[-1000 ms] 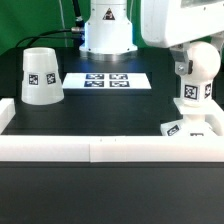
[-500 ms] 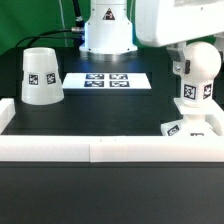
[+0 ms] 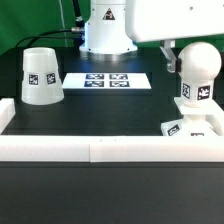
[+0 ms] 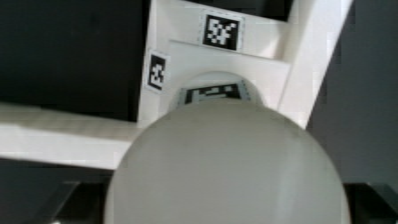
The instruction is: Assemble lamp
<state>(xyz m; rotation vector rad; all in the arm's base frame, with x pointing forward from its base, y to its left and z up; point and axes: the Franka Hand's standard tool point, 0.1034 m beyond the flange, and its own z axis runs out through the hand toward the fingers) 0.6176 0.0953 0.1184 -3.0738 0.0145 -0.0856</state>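
- While my hand (image 3: 176, 52) hangs close over the bulb (image 4: 214, 160), I cannot tell how wide its fingers stand.
- The bulb stands upright on the square base (image 3: 190, 128), beside the white rail (image 3: 100, 150) at the exterior view's right.
- Farther off, the marker board (image 3: 108, 80) lies flat in the middle of the table (image 3: 120, 115).
- The cone shade (image 3: 40, 75) stands well apart, at the exterior view's left.

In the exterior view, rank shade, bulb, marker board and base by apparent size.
1. shade and bulb: about alike, so not ranked against each other.
2. marker board.
3. base, partly hidden behind the front rail.
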